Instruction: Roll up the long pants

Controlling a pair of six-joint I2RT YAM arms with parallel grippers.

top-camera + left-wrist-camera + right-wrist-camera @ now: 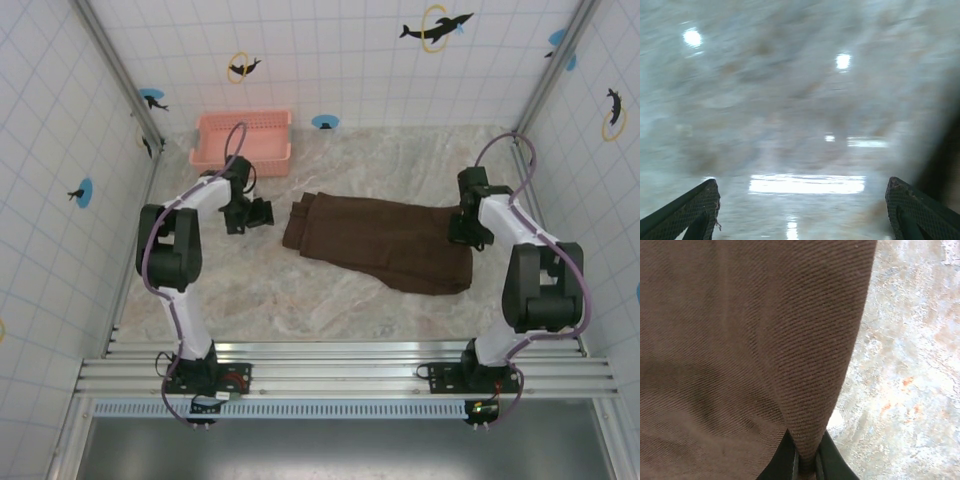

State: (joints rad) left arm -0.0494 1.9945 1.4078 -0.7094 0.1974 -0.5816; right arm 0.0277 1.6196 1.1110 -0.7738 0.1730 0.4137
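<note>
Tabletop [330, 310], marbled, carries the long pants [385, 245] laid flat across the middle, running from 9 to 3 o'clock, with the 3 o'clock end a bit nearer the arm bases.

Left tool [262, 212] sits apart from the cloth. The pants' 9 o'clock edge lies just beside it at its 3 o'clock, with bare marble between. The left arm rises from its base, elbow high, and its white forearm reaches toward 1 o'clock with the tool aimed at 3 o'clock. In the left wrist view the tool [802, 187] is wide, its fingers [700, 205] at the two bottom corners, nothing between them, and blurred marble beneath. A dark smear at the 3 o'clock edge is too blurred to name.

A pink basket [270, 118] stands at 12 o'clock of the left tool, near the back wall and well apart from the pants.

Right tool [466, 232] is raised, holding up cloth at the pants' 3 o'clock end, its forearm slanting toward 11 o'clock from a raised elbow. In the right wrist view the tool [807, 467] is narrow, pinching a ridge of brown cloth [740, 340]. Bare marble lies at 3 o'clock.
</note>
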